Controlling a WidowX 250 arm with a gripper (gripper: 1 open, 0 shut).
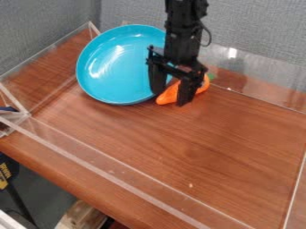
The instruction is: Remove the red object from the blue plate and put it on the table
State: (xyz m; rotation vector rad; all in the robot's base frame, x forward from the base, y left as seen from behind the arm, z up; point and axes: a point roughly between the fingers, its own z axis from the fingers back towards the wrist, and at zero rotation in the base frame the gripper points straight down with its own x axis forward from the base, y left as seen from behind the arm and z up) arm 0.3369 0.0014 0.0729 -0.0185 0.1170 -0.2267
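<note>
The blue plate (114, 63) rests at the back left of the table (180, 152). My gripper (171, 97) hangs from the black arm, pointing down just past the plate's right rim. Its two black fingers (156, 87) stand on either side of the red object (195, 88), a small orange-red carrot shape whose thick end sticks out to the right of them. The gripper is open around it, low over the wood beside the plate. Whether the red object touches the table I cannot tell.
Low clear acrylic walls (72, 148) edge the tabletop on all sides. The wall at the back right (257, 67) runs close behind the gripper. A grey backdrop stands behind the table.
</note>
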